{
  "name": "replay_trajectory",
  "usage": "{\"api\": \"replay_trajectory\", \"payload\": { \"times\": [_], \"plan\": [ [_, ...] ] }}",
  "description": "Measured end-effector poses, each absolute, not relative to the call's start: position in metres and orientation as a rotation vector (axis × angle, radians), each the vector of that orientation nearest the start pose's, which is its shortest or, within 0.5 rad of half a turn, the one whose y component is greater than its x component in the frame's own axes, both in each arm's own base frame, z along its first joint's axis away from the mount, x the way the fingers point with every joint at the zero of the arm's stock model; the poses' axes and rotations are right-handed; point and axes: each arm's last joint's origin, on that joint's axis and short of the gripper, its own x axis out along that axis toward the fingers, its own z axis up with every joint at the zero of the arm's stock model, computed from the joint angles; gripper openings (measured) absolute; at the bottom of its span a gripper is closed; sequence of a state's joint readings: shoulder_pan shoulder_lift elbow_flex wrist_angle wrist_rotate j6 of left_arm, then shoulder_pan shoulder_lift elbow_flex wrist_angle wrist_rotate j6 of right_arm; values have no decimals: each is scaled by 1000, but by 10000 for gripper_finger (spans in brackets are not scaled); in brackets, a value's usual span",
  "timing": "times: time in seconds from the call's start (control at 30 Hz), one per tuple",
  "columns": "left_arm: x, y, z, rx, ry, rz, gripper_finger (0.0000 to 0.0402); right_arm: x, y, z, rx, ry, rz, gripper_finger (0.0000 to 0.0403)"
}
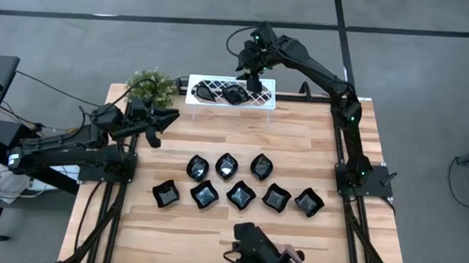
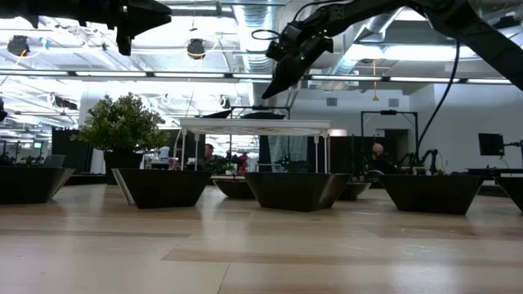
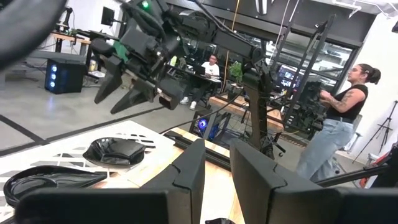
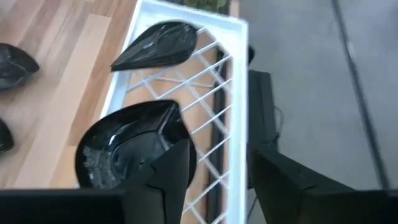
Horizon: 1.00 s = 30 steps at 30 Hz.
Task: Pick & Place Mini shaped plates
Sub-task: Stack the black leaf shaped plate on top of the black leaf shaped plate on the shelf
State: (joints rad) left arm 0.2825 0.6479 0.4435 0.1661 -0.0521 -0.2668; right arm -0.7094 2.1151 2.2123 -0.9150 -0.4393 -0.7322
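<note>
The wooden tabletop [image 1: 217,147] carries everything, with the two dark arms mounted at its left and right edges. The right arm [image 1: 335,89] reaches from the right edge to the far side, and the left arm [image 1: 62,149] reaches in over the left edge, pointing toward the middle.

At the far edge stands the white lattice rack [image 1: 261,96], raised on thin legs in the low view. Just left of it sits the green potted plant [image 1: 150,84].

Two mini shaped plates rest on the rack: a slim teardrop plate [image 1: 207,90] on its left part and a rounded plate [image 1: 235,94] beside it, near the middle. In the right wrist view the rounded plate [image 4: 124,149] lies on the lattice just in front of the fingers, and the teardrop [image 4: 158,43] lies farther along the rack.

Eight more black plates [image 1: 239,189] sit on the near half of the tabletop in two rows, three in the farther row and five in the nearer row, each apart from its neighbours.

The right gripper [image 1: 254,70] hangs above the rack, over its right part, clear of the plates, its fingers apart and holding nothing. The left gripper [image 1: 163,121] hovers above the tabletop near the plant, left of the rack, its fingers slightly apart and empty.
</note>
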Motion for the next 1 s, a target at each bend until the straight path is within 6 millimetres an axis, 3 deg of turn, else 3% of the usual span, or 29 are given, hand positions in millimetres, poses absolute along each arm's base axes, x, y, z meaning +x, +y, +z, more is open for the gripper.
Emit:
{"api": "replay_trajectory", "payload": {
  "times": [0.23, 0.43, 0.57, 0.8, 1.0],
  "plan": [
    [151, 46, 268, -269, -7, 338, 76, 343, -276, 356, -101, 833, 34, 150],
    [151, 46, 268, -269, -7, 337, 76, 317, -253, 349, 249, 1100, 99, 115],
    [152, 45, 268, -269, -7, 337, 76, 316, -244, 347, 425, 1068, 161, 95],
    [152, 46, 269, -271, -15, 337, 76, 313, -213, 343, 452, 1107, 240, 80],
    [152, 46, 270, -270, -23, 336, 76, 285, -179, 329, 539, 1203, 270, 79]
  ]
}}
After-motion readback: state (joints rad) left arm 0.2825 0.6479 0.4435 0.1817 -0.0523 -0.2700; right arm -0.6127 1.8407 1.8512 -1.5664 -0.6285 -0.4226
